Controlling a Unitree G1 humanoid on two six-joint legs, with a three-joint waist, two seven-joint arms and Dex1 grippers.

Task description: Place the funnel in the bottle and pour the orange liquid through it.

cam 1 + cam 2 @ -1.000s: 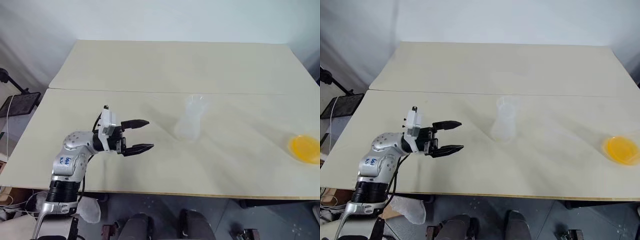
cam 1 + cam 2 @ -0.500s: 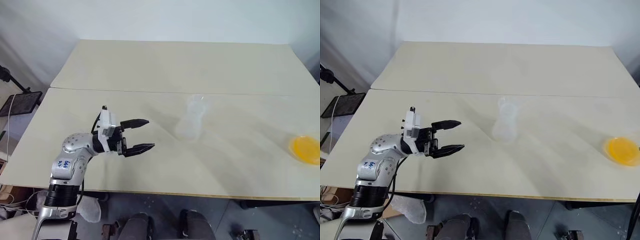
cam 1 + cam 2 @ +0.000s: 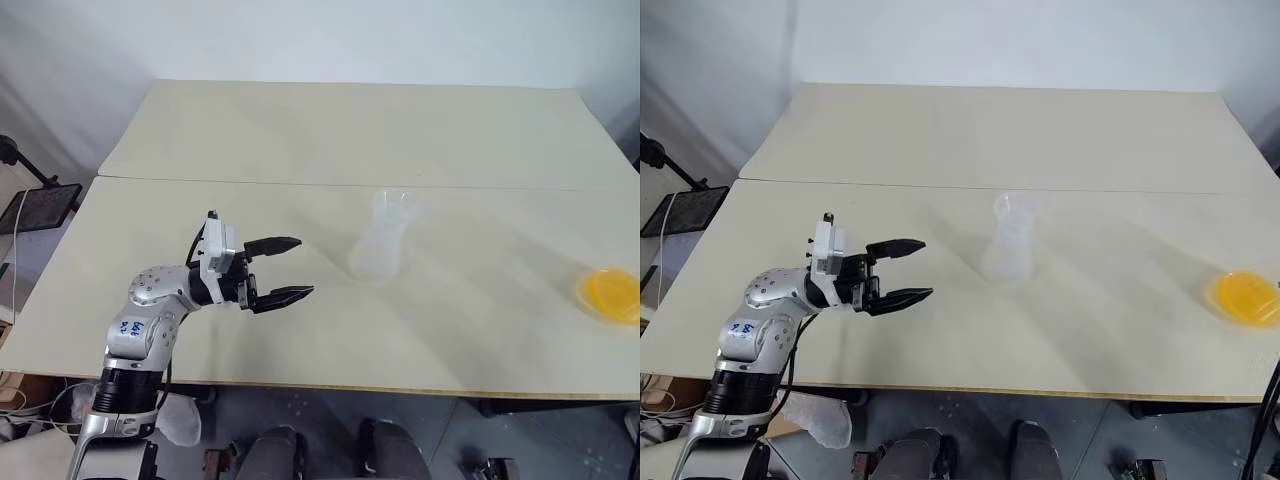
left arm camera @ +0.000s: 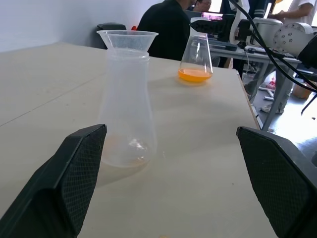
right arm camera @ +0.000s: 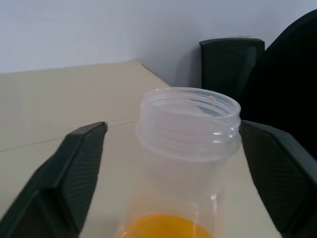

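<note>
The clear bottle (image 3: 380, 250) stands upright mid-table with the clear funnel (image 4: 127, 37) seated in its mouth. My left gripper (image 3: 303, 267) hovers open a short way to the bottle's left, pointing at it, nothing between its fingers. The orange liquid (image 3: 610, 295) lies in the bottom of a clear flask (image 4: 195, 57) near the table's right edge. In the right wrist view my right gripper (image 5: 172, 126) is open, its fingers (image 5: 74, 173) on either side of that flask's threaded neck (image 5: 188, 124). One side still shows a gap.
Two pale tables meet at a seam (image 3: 300, 182) behind the bottle. The flask sits close to the right table edge. Past that edge a person in black (image 4: 171, 25) sits at desks with equipment, and black chairs (image 5: 230, 57) stand nearby.
</note>
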